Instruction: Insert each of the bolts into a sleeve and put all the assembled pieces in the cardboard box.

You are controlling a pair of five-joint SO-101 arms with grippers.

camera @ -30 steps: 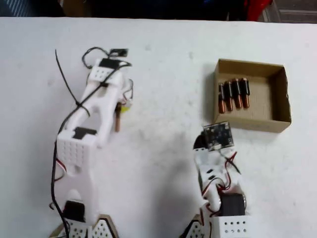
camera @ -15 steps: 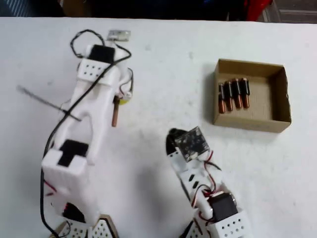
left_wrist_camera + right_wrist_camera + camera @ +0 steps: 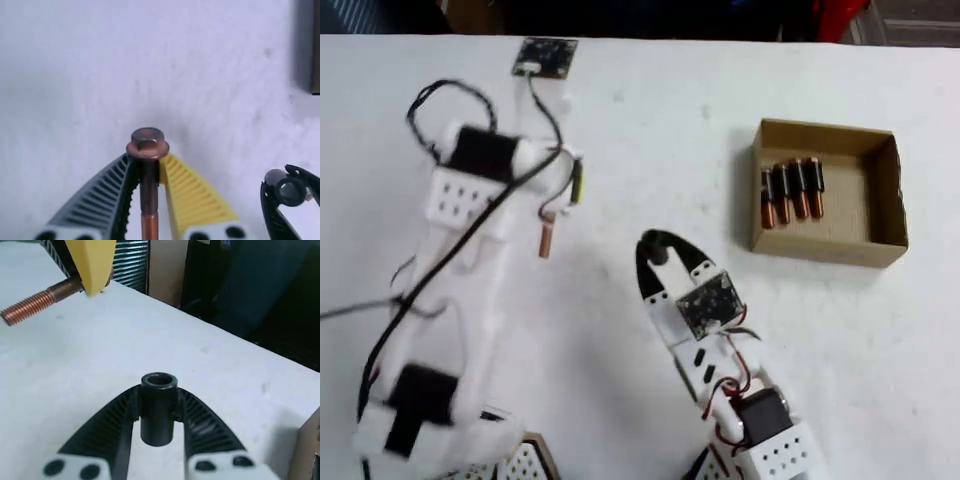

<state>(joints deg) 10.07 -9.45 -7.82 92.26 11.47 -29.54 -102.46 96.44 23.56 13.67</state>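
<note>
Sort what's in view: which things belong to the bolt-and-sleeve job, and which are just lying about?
Job:
copper-coloured threaded bolt, held in the left gripper
black cylindrical sleeve, held in the right gripper
brown cardboard box
four assembled bolt-and-sleeve pieces lying in it

Not the job:
white table top
dark furniture beyond the table's edge
</note>
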